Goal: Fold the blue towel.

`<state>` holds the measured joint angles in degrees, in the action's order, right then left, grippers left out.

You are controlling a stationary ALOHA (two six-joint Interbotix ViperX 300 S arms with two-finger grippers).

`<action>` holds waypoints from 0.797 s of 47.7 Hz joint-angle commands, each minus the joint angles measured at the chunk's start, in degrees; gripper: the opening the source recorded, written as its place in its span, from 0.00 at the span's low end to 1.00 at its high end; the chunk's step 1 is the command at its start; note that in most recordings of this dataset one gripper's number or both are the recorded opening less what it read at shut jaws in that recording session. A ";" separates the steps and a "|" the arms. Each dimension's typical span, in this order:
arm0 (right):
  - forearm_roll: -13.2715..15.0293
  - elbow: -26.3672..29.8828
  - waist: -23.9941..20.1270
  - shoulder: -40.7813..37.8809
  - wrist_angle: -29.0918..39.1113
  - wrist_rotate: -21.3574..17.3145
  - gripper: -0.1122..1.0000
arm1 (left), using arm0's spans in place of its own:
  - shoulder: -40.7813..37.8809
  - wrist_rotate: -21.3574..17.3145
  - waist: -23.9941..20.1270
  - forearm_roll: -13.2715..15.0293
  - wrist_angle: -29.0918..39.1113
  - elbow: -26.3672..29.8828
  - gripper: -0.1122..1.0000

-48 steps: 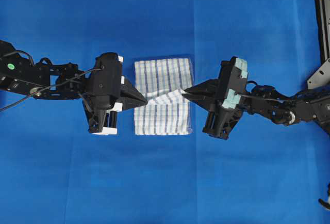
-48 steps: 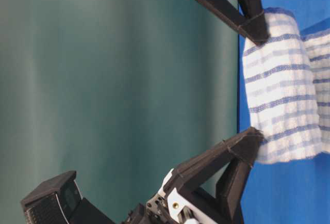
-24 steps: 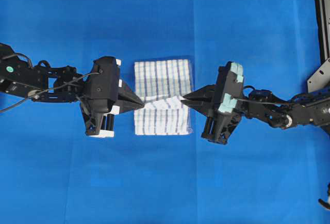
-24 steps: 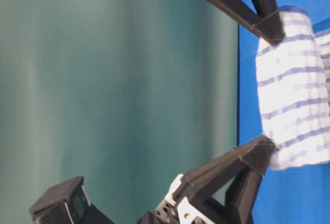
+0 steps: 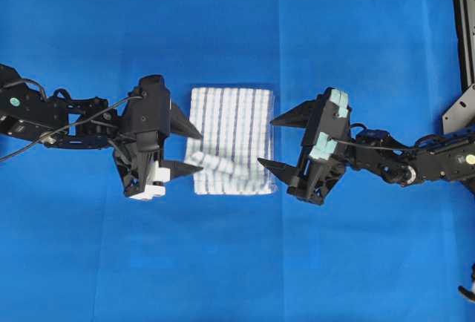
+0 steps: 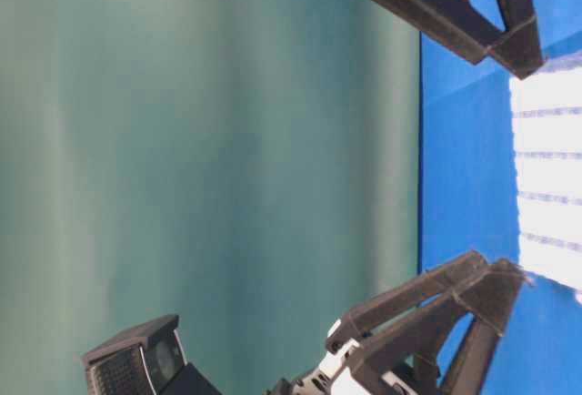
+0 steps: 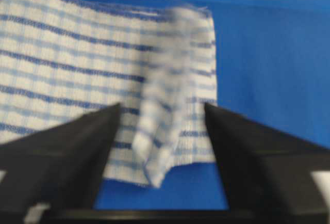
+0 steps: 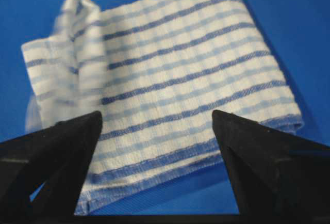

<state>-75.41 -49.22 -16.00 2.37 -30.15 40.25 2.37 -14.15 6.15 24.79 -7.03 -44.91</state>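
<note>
The release that ends a fold is judged to be the step in hand. A withdrawal of both arms, clear of the cloth, is what the next move seems to call for, followed by a check that the layers lie flat.

Nearest, in the left wrist view, the jaws of the left gripper (image 7: 162, 146) are seen spread wide, with nothing clamped between them. A loose, blurred flap of the blue towel (image 7: 93, 64) is seen in the gap between them, seemingly in mid-fall. In the right wrist view, the jaws of the right gripper (image 8: 157, 152) are likewise spread apart and empty, and the towel is seen just beyond them, with a rumpled ridge at its far left end.

Farther off, in the overhead view, the towel (image 5: 234, 133) is shown as a compact rectangle on the blue counter (image 5: 237, 18), midway between the two grippers. The left gripper (image 5: 193, 150) is placed at its left edge and the right gripper (image 5: 276, 142) at its right edge. A small crumpled strip is seen across its lower part.
</note>
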 commanded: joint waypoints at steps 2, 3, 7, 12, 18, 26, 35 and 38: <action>0.18 0.44 0.00 2.55 -0.62 0.26 0.88 | 1.58 0.09 0.35 0.00 -0.18 0.09 0.82; 0.26 0.26 -0.09 2.99 -0.70 0.44 0.88 | 1.76 0.09 0.26 0.00 -0.18 0.00 0.85; 0.26 -0.26 0.00 5.01 -0.44 1.67 0.88 | 2.99 -0.09 0.26 0.00 -0.09 -0.44 0.94; 0.26 -0.70 0.00 7.56 -0.35 3.78 0.88 | 5.10 -0.09 0.35 0.00 0.00 -1.14 0.93; 0.26 -1.32 0.00 11.16 -0.35 7.03 0.88 | 8.35 -0.26 0.35 0.00 0.70 -2.11 0.93; 0.26 -2.90 0.00 17.05 -0.09 11.51 0.88 | 15.21 -2.37 0.26 0.00 1.32 -4.39 0.93; 0.26 -7.29 0.00 26.89 0.35 15.64 0.88 | 23.73 -3.43 -0.26 0.00 0.70 -8.79 0.92; 0.26 -9.23 -0.09 30.94 0.62 16.52 0.88 | 26.46 -3.52 -0.35 0.00 0.09 -10.55 0.92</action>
<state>-75.32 -57.57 -15.91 29.27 -29.71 56.25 25.75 -17.49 5.98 24.79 -5.98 -54.67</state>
